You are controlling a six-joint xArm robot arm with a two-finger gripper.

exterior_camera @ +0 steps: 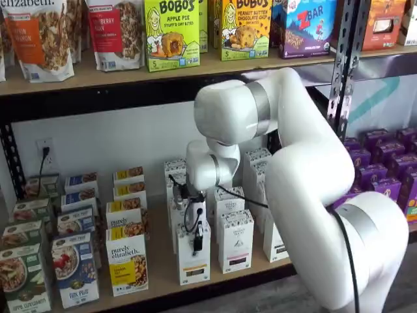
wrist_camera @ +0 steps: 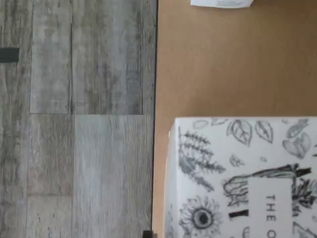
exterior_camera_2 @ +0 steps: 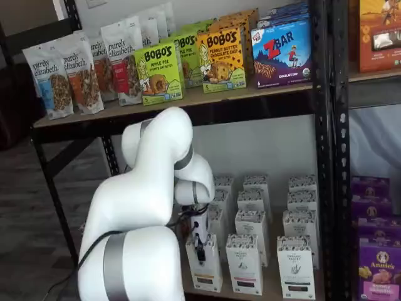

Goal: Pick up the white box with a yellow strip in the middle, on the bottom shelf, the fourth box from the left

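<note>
The white box [exterior_camera: 193, 264] is a tall narrow carton with a dark speckled top and a black band near its base. It stands at the front of the bottom shelf [exterior_camera: 163, 288] and shows in both shelf views [exterior_camera_2: 205, 274]. My gripper [exterior_camera: 197, 236] hangs just in front of the box's upper part, also visible in a shelf view [exterior_camera_2: 200, 246]. Only a black finger [exterior_camera: 197, 242] and a cable show, side-on, so no gap can be judged. The wrist view looks down on the box's patterned top [wrist_camera: 237, 173], close to the shelf board's front edge [wrist_camera: 223, 64].
Wider purely elizabeth boxes [exterior_camera: 127, 267] stand left of the white box. More white cartons [exterior_camera: 236, 241] stand right of it and behind. Purple boxes [exterior_camera: 384, 176] fill the far right past a black upright [exterior_camera: 342, 65]. My arm's links [exterior_camera: 306, 163] are in front. Grey floor [wrist_camera: 74, 124] lies below the shelf edge.
</note>
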